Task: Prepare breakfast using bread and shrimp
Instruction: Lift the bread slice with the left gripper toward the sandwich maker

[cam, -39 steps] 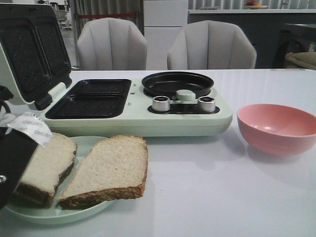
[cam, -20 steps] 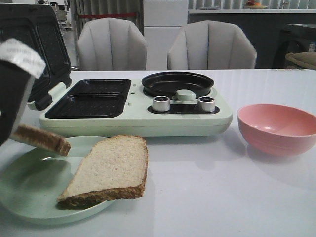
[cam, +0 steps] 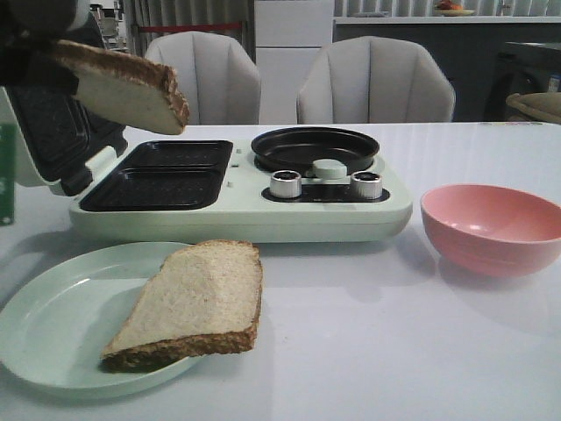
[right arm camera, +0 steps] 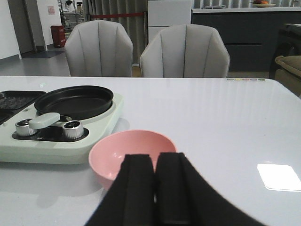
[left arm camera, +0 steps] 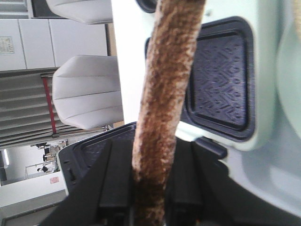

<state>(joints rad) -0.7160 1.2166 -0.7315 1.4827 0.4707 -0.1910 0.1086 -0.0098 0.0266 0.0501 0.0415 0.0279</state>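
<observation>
My left gripper [cam: 48, 53] is shut on one bread slice [cam: 127, 88] and holds it in the air at the far left, above the open sandwich maker's black trays [cam: 158, 175]. In the left wrist view the slice's brown crust edge [left arm camera: 169, 84] runs up from between the fingers [left arm camera: 117, 183], over a tray [left arm camera: 221, 80]. The second bread slice [cam: 197, 298] lies on the pale green plate [cam: 44, 333] at the front left. My right gripper [right arm camera: 155, 188] is shut and empty, facing the pink bowl [right arm camera: 117, 150]. No shrimp shows in any view.
The pale green breakfast maker [cam: 351, 215] has its lid [cam: 44, 123] standing open at the left, a round black pan [cam: 316, 149] and two silver knobs [cam: 286, 184]. The pink bowl [cam: 491, 228] stands at the right. Two grey chairs [cam: 377, 83] are behind the table.
My left gripper has lifted one bread slice off the plate, up and back over the sandwich maker's left side. The other slice and the right arm have not moved.
</observation>
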